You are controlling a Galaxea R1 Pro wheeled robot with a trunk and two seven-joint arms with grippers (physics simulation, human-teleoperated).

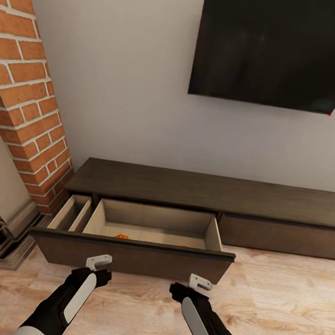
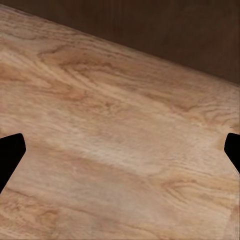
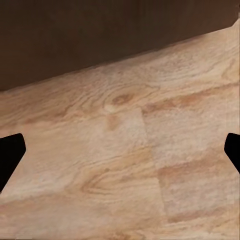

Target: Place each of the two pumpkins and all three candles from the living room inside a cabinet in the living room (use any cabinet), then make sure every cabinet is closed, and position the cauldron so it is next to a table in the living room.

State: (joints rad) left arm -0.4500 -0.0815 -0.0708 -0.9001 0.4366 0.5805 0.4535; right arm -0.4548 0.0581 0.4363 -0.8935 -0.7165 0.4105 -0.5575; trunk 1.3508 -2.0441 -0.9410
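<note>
While the cabinet by the far wall has its left drawer pulled out, two pumpkins seem to lie inside, so closing is left; candles and cauldron are unseen. Both arms reach low before it; left tool and right tool spread, empty.

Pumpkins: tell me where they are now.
Head view: the pumpkins sit inside the cabinet's open left drawer, just behind its front panel, mostly hidden.
</note>
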